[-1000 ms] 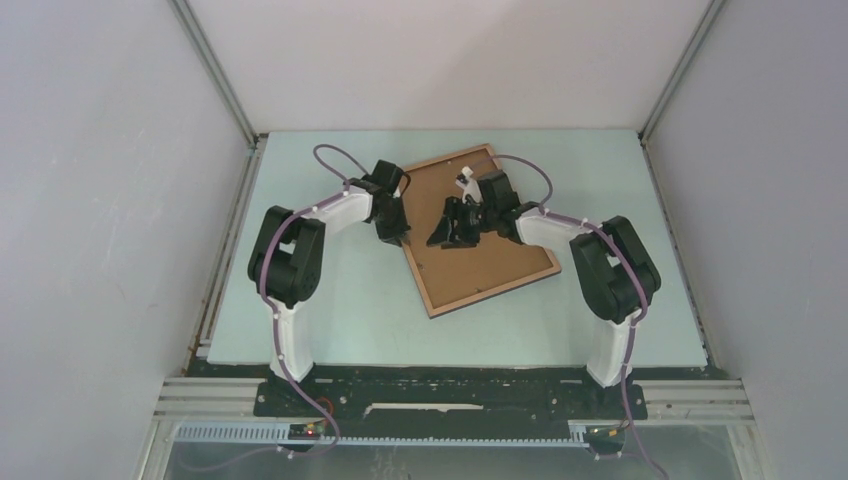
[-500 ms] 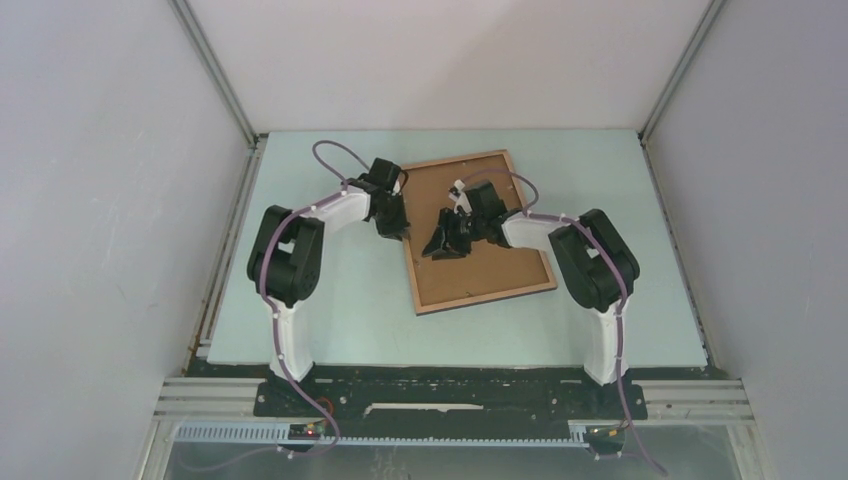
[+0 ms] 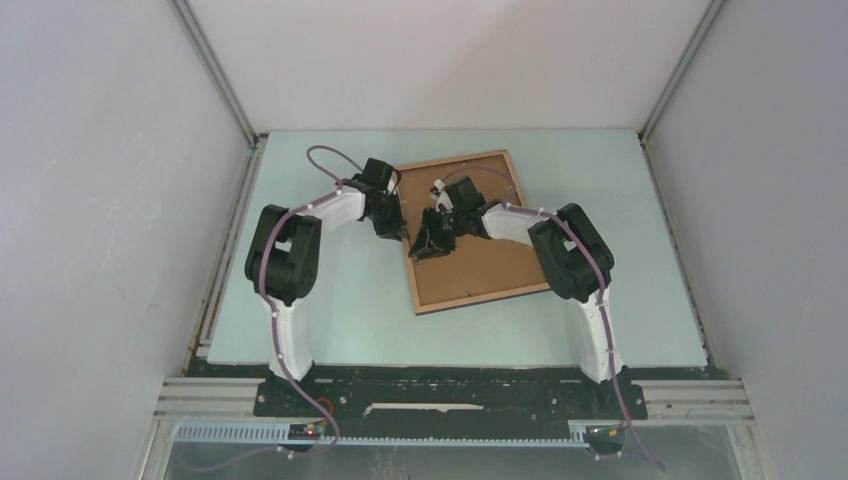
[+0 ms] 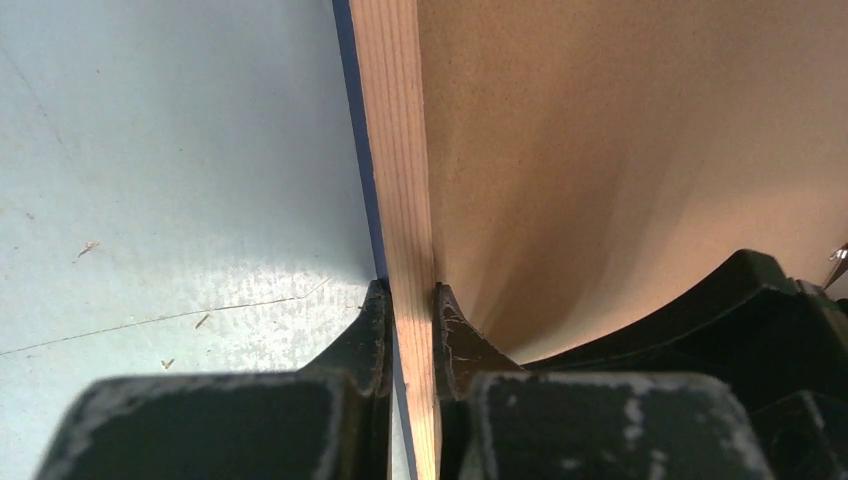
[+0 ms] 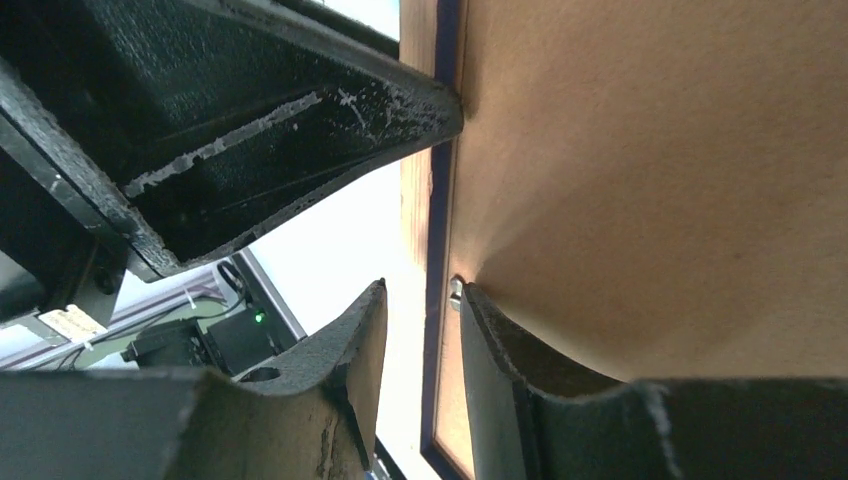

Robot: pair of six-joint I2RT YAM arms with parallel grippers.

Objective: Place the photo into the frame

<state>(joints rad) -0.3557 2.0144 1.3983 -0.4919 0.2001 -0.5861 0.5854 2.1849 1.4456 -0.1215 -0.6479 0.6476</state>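
Note:
The frame (image 3: 480, 272) lies back-up on the table, its brown backing board (image 3: 470, 200) showing inside a light wood rim. My left gripper (image 3: 393, 228) is shut on the frame's left rim (image 4: 395, 150), one finger on each side of the wood strip (image 4: 410, 300). My right gripper (image 3: 430, 243) sits just beside it at the same edge. Its jaws (image 5: 418, 288) stand apart astride the navy-and-wood rim (image 5: 440, 240): the right finger (image 5: 500, 350) rests on the backing board (image 5: 650, 180) by a small metal tab (image 5: 455, 292), while the left finger (image 5: 350, 350) is off the rim. The photo is hidden.
The pale green table (image 3: 330, 290) is walled by white panels on three sides. The two grippers are very close together; the left gripper's black finger (image 5: 250, 130) fills the top of the right wrist view. The arms' bases sit at the near edge.
The frame has turned to lie squarer to the table. My right gripper has slid left across the backing board to the frame's left edge, its jaws narrowing. The left gripper kept its hold.

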